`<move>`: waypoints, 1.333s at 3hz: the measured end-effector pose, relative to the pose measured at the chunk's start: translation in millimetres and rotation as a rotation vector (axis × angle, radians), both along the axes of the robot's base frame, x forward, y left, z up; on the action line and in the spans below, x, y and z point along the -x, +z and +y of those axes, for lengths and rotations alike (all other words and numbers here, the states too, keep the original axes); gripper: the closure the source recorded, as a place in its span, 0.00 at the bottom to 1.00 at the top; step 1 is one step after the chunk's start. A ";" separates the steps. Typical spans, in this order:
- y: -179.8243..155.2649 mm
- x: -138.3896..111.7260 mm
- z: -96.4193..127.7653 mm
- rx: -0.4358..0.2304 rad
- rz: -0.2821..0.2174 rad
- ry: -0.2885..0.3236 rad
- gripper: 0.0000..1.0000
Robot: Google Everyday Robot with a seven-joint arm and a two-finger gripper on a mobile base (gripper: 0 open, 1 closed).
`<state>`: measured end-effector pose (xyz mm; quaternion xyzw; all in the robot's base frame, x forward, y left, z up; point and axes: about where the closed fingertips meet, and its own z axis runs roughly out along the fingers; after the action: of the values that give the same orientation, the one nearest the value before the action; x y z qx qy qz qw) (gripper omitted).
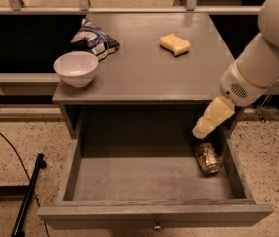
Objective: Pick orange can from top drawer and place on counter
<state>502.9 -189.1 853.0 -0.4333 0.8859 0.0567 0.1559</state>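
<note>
The orange can [209,158] lies on its side at the right end of the open top drawer [154,214], close to the right wall, silver end toward the front. The counter [144,68] is the grey cabinet top above it. My gripper [200,131] hangs from the white arm at the right, its pale fingers pointing down-left just above the can and under the counter's front right corner. It holds nothing.
On the counter stand a white bowl [76,68] at the front left, a blue-and-white snack bag [93,39] behind it and a yellow sponge [175,44] at the back right. A black stand leg [28,195] and cable lie on the floor at left.
</note>
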 end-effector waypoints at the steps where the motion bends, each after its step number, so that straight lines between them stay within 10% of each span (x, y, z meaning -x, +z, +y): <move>1: -54.7 1.5 -6.9 -0.015 0.128 -0.161 0.00; 4: -63.6 -0.7 -7.8 0.023 0.144 -0.266 0.00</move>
<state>503.6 -196.8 789.4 -0.3088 0.9449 0.0566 0.0931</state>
